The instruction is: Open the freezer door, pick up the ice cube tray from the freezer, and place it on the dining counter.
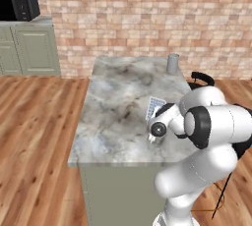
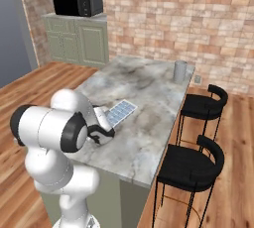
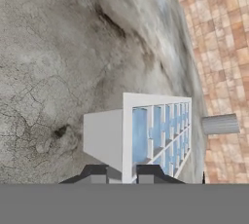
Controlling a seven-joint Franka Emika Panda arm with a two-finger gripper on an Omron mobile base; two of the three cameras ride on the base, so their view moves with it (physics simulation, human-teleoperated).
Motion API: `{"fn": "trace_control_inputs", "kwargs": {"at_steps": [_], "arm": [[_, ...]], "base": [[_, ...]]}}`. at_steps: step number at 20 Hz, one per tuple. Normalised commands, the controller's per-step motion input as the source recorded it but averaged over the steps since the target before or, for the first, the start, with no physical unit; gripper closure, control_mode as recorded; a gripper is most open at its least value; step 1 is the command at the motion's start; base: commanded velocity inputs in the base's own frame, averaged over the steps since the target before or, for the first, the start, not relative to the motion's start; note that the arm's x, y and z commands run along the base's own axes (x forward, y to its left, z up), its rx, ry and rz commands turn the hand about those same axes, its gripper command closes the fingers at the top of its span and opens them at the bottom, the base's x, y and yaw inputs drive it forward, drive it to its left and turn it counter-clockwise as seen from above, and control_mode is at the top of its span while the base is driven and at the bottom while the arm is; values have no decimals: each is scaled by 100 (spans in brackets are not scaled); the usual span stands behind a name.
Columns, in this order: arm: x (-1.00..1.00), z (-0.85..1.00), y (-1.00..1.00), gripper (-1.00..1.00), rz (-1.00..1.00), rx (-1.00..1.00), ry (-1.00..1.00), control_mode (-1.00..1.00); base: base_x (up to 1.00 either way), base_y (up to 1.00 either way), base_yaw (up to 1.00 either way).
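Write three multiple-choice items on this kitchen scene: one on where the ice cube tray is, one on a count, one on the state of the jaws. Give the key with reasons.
1. Where is the tray?
A. inside a freezer
B. over the dining counter, at the gripper
C. on a stool

2. How many black stools stand beside the counter?
A. two
B. four
C. none

3. How do the jaws stand?
A. wide open, nothing between them
B. shut on the tray's edge
C. shut on the grey cup

Key: 1 B, the right base view shows the tray above the marble top at the arm's end. 2 A, one near stool and one far stool show there. 3 B, the hand view shows both fingertips pinching the tray's white rim.
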Motion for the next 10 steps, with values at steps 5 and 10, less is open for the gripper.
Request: {"fn": "trace_control_inputs", "kwargs": {"at_steps": [5,10], "arm": [[0,0,0,-100,0,0,0,-100],[0,0,0,-100,0,0,0,-100]], "base": [[0,0,0],[0,0,0]]}}
